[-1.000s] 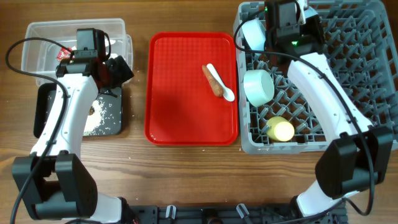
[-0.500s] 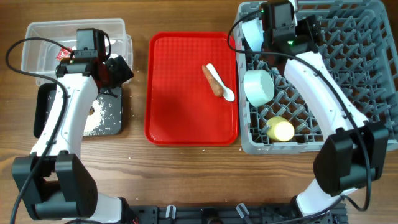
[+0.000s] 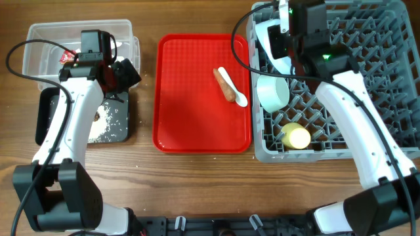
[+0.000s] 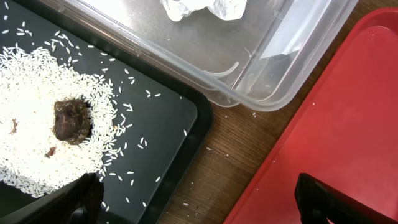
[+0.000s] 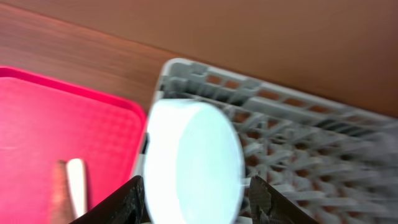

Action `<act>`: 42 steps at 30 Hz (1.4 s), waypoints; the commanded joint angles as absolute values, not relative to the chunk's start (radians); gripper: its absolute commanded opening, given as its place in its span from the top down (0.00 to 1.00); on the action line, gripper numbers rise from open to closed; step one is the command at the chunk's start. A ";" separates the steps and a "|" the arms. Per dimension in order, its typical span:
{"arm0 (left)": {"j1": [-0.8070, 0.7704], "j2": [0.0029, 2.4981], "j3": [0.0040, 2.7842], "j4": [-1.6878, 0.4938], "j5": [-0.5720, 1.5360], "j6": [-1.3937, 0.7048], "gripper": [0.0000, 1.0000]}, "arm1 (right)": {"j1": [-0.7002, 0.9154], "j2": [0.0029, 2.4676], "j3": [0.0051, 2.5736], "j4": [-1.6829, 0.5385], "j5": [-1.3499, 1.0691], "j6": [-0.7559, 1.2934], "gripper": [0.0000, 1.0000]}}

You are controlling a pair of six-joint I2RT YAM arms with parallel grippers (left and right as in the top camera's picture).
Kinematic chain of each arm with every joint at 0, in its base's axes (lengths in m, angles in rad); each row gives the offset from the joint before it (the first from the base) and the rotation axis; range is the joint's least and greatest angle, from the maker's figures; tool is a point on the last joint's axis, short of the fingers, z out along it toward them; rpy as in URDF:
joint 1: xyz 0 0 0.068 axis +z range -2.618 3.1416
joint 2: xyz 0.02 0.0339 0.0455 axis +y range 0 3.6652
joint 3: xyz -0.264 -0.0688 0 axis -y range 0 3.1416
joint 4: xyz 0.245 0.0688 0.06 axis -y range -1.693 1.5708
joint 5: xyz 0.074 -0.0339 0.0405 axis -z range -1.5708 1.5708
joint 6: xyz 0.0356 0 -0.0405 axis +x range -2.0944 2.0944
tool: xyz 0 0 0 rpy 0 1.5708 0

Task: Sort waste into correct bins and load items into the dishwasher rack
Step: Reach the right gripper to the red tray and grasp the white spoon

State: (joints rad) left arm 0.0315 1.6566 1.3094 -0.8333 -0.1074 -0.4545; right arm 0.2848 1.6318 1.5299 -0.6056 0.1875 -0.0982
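A robotics lab bench staged as a kitchen, not a home: a bare brown wooden worktop (image 3: pixel 197 190) carries a white-and-black left robot arm (image 3: pixel 65 131) and a matching right robot arm (image 3: pixel 354 111), with loose black cables (image 3: pixel 13 52) and a black mounting rail (image 3: pixel 216 226) at the near edge. A large square grey plastic dishwasher rack (image 3: pixel 262 156), flat red plastic tray (image 3: pixel 190 98), clear plastic tub (image 3: pixel 39 39) and shallow black tray (image 3: pixel 42 118) sit directly on the wood
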 commanded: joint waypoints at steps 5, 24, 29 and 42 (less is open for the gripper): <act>0.036 1.638 1.324 -0.833 -0.113 -0.453 0.00 | 0.498 1.710 1.530 -0.579 0.051 -0.057 0.42; 0.036 1.638 1.324 -0.833 -0.113 -0.453 0.00 | 0.502 2.112 1.530 -0.580 0.228 -0.018 0.59; 0.036 1.638 1.324 -0.833 -0.114 -0.453 0.00 | 0.496 2.141 1.530 -0.598 0.208 -0.015 0.55; 0.036 1.638 1.324 -0.833 -0.114 -0.453 0.00 | 0.496 2.153 1.530 -0.741 -0.006 0.004 0.53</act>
State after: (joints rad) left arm 0.0315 1.6566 1.3094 -0.8330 -0.1078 -0.4545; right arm 0.4976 2.1281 1.5311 -0.7540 0.0277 -0.0158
